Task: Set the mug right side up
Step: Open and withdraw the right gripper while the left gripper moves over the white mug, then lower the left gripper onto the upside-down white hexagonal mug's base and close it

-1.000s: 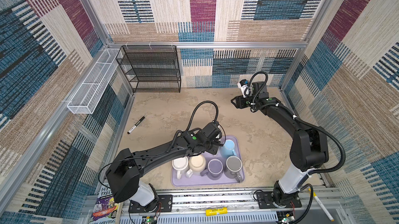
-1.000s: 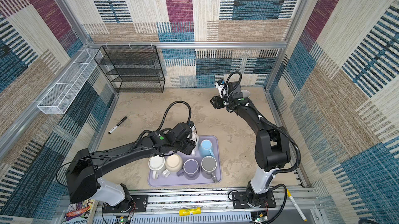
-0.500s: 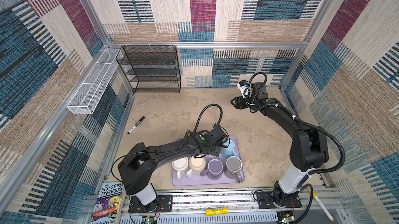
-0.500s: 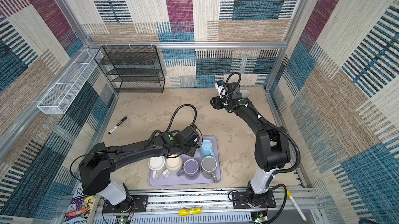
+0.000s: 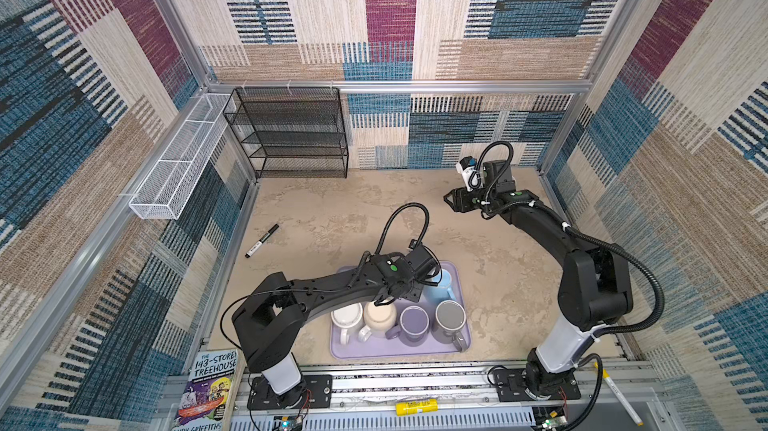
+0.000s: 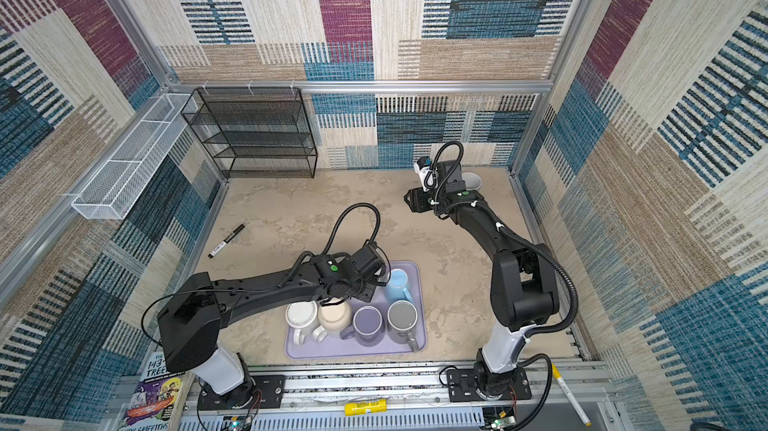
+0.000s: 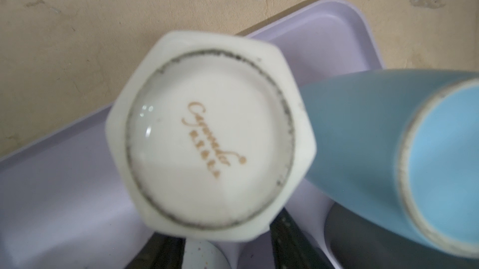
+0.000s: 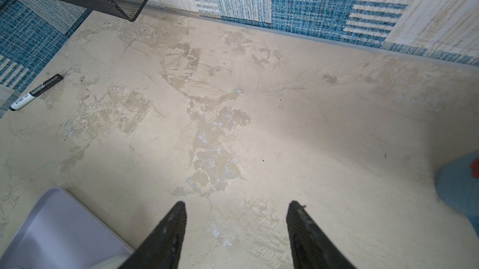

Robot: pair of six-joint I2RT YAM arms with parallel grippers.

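Note:
A white six-sided mug (image 7: 207,135) stands upside down, its stamped base filling the left wrist view. My left gripper (image 7: 228,231) is part open close to it, with the dark fingers partly hidden behind its base. In both top views that gripper (image 5: 415,283) (image 6: 370,283) hangs over the far part of the lavender tray (image 5: 399,352) (image 6: 353,352), and the wrist hides the mug. My right gripper (image 8: 236,205) (image 5: 451,200) stands open above bare table at the back right, holding nothing.
A light blue mug (image 7: 388,151) (image 5: 440,287) leans base-up right beside the white one. White (image 5: 347,316), cream (image 5: 380,316), purple (image 5: 415,321) and grey (image 5: 451,316) mugs fill the tray's near row. A marker (image 5: 262,240) lies left. A black wire rack (image 5: 291,134) stands at the back.
My left arm has come down a little over the tray and its jaws have narrowed slightly. The right arm has not moved.

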